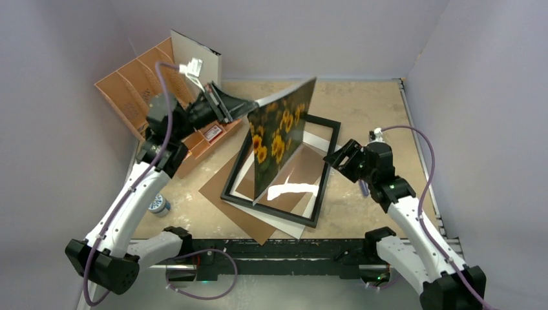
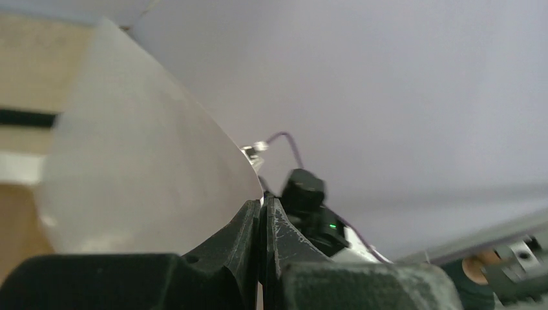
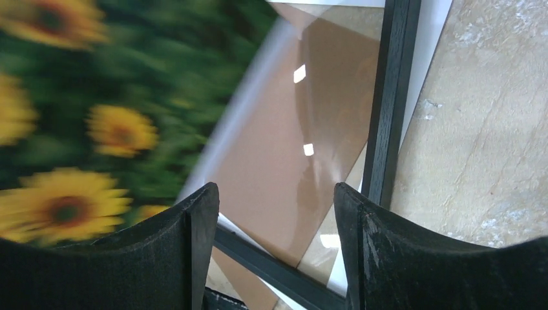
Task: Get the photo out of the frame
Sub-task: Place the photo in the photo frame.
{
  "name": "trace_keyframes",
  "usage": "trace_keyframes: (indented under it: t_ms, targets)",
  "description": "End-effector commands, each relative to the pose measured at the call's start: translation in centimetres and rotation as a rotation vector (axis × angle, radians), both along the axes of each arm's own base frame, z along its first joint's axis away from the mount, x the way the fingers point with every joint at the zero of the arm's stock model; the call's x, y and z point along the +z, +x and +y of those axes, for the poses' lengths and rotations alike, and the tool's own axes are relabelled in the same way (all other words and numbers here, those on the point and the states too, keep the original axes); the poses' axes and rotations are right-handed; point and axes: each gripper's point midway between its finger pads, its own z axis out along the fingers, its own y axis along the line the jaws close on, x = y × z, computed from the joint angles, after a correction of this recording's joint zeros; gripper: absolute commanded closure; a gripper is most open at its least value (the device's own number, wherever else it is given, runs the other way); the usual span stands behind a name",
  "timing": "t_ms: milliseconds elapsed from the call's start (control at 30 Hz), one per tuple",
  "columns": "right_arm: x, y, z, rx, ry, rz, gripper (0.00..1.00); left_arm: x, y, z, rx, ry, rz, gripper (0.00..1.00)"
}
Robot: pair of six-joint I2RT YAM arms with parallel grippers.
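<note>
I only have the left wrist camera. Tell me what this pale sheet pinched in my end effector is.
Observer: That is the blank back of the photo. The left end effector is shut on one upper corner, and the top view shows sunflowers on the other face.
Operator: Report whether it is out.
Observer: Yes, fully. It hangs tilted, and its lower edge is in the air above the frame, which lies flat on the table.
Operator: Give me the other arm.
Observer: The right end effector is open with nothing between its fingers, above the frame's right rail.
</note>
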Motion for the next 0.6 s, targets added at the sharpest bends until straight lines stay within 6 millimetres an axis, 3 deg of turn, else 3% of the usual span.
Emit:
trace_keyframes:
  t_ms: [0,100,233,367,567]
  targets:
    - [0.1,-0.8,-0.4,-0.052,0.046,-0.013,0.31,-7.2,2.8,3.0,0.274,0.042,0.097,1.00]
    - [0.0,-1.5,1.0,0.014,0.111,-0.006,0.30,-13.9,3.6,5.6,0.436,0.157,0.195,1.00]
    - [-0.9,-2.4,3.5,0.137,0.203,0.047,0.30,-20.9,3.5,8.8,0.599,0.259,0.313,1.00]
    - [-1.9,-2.9,4.7,0.215,0.222,0.108,0.29,-21.3,2.8,13.5,0.814,0.304,0.332,1.00]
    - [-2.6,-2.9,7.1,0.300,0.256,0.142,0.29,-26.5,1.0,16.0,0.892,0.495,0.495,1.00]
